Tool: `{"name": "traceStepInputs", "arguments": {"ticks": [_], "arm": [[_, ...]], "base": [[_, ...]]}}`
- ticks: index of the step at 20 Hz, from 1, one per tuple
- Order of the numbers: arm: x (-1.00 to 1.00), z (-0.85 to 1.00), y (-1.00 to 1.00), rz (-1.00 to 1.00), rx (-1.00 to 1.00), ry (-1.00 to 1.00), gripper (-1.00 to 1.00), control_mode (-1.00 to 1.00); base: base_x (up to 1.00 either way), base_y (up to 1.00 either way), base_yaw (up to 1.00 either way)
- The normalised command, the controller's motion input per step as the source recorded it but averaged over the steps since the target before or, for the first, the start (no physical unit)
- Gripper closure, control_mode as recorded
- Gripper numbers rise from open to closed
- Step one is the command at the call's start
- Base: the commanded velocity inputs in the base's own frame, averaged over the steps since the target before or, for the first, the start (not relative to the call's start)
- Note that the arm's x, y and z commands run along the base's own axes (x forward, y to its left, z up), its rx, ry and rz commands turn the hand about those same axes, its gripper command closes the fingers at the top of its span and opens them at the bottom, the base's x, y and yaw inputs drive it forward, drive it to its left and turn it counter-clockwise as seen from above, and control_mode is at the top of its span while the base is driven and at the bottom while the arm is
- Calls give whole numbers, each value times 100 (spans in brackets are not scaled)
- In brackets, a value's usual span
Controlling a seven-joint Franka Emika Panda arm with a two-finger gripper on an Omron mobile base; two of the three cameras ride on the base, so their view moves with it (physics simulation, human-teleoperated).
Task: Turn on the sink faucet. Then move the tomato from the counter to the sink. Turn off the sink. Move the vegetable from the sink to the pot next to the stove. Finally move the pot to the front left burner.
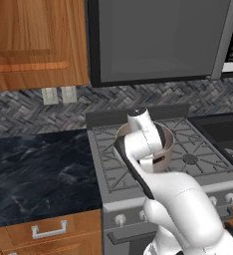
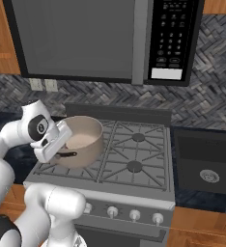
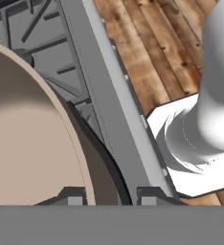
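Note:
A beige pot (image 2: 83,137) stands over the left side of the stove grate (image 2: 134,149), toward the front. My gripper (image 2: 62,148) reaches down at the pot's near left side and is shut on its dark handle (image 2: 69,155). In the hand view that handle (image 3: 109,172) runs as a dark curved band between my two fingertips (image 3: 73,197), with the pot's beige wall (image 3: 32,143) to the left. From the left base view the pot (image 1: 166,144) is partly hidden behind my arm. The tomato is hidden; the faucet is out of view.
A microwave (image 2: 173,38) hangs above the stove. Control knobs (image 2: 134,214) line the stove front. Dark marble counter (image 1: 39,169) lies left of the stove, and another dark counter (image 2: 206,159) on its right. The right burners (image 2: 134,166) are bare.

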Motion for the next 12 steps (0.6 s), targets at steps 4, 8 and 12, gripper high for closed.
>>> {"name": "traceStepInputs", "arguments": {"ticks": [4,8,12], "arm": [[12,-8,-16,-9,2,0,100,-100],[10,-7,-1,-2,2,0,100,-100],[3,-1,0,0,2,0,100,-100]], "base": [[0,0,0],[0,0,0],[0,0,0]]}}
